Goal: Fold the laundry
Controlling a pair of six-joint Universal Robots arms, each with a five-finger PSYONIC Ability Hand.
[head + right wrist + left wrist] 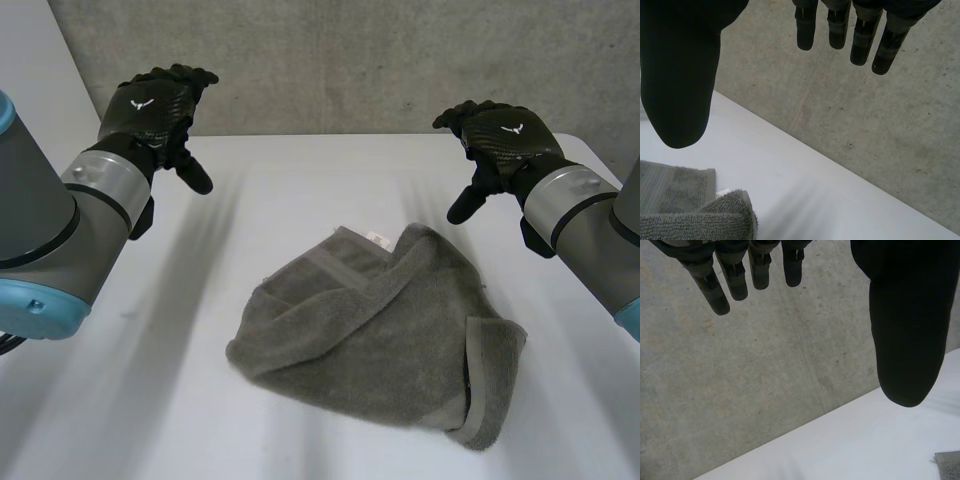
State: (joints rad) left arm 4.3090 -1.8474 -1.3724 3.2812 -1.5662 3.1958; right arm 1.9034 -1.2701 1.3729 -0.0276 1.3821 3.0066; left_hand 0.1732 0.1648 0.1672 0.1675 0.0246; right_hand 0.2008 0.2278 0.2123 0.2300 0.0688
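A grey towel (pixel 380 340) lies in a loose, rumpled heap on the white bench (pixel 300 180), about midway between its far and near edges and somewhat toward its right edge, with neither hand touching it. One part is folded over on itself. A woven hem band (pixel 490 390) turns up at the end nearest the bench's near-right corner, and what looks like a small white label (pixel 378 238) sits on the towel's far edge, though it is too small to be sure. The left hand (pixel 150 110) is raised above the far-left part of the bench, well apart from the towel. In its wrist view its fingers (pixel 715 295) hang straight and spread, the thumb (pixel 905 340) apart from them, holding nothing. The right hand (pixel 500 140) is raised over the far-right part of the bench, beyond the towel's far edge. Its fingers (pixel 860 40) are likewise straight and relaxed, thumb (pixel 680 90) held wide, with nothing between them. A bare concrete wall (pixel 350 60) stands behind the bench's far edge.
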